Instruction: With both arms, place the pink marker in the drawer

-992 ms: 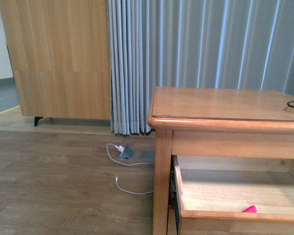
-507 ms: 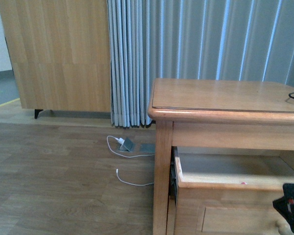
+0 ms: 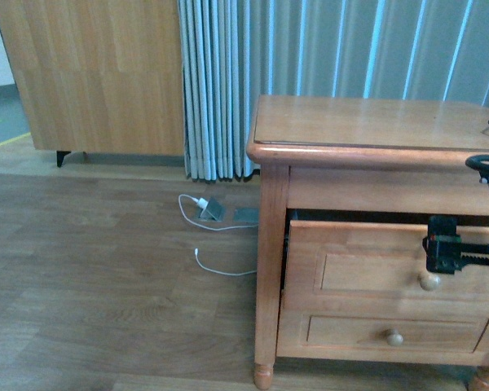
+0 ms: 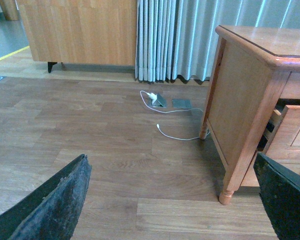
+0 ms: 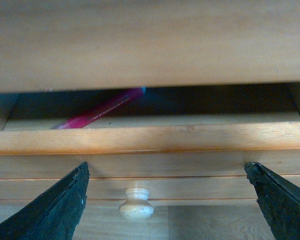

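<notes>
Now the pink marker (image 5: 102, 109) is seen inside the drawer (image 3: 375, 261); with the right gripper (image 5: 167, 200) spread at six o'clock, only final closing of the drawer is needed.

The front view faces the cabinet (image 3: 375, 236) squarely from mid-distance. The left wrist view looks along the floor (image 4: 115, 150) toward its side. The right wrist view sits close before the drawer (image 5: 150, 140).

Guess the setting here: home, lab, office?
Probably a staged bedroom-style test room. A wooden nightstand with two drawers stands on wood-look flooring, grey pleated curtains hang behind, and a white charging cable trails loose on the floor.
</notes>
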Robot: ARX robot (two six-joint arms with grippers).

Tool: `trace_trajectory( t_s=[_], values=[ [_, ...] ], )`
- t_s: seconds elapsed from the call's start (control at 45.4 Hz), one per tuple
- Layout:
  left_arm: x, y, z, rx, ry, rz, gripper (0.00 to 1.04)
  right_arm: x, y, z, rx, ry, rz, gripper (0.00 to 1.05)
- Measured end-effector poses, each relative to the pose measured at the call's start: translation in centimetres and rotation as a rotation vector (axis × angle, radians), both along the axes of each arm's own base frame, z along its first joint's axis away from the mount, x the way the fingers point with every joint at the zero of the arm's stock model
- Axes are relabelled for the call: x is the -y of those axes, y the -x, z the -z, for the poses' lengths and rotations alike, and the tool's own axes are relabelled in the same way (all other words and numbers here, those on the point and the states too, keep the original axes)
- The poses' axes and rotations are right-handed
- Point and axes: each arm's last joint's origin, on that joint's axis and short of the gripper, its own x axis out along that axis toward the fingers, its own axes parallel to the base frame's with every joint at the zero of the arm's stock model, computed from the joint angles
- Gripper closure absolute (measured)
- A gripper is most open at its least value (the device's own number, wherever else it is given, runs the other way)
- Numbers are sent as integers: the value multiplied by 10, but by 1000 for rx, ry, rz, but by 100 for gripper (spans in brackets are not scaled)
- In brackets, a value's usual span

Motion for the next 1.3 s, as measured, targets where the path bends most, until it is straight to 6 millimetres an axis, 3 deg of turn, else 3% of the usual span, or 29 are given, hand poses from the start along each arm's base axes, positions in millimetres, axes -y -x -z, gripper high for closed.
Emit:
trace_trajectory(
  t_s=[0.287, 0.97, 1.103, 1.301],
  values=[
    [0, 0, 0, 0, 0, 0, 6, 0, -25, 9, 91, 1, 37, 8],
    [0, 0, 0, 0, 0, 0, 6, 3, -30, 16, 69, 22, 40, 8],
    [0, 0, 0, 0, 0, 0, 6, 2, -8, -2, 27, 27, 12, 8],
    [0, 0, 0, 0, 0, 0, 6, 9, 55, -52, 3, -44, -89, 8]
  ],
)
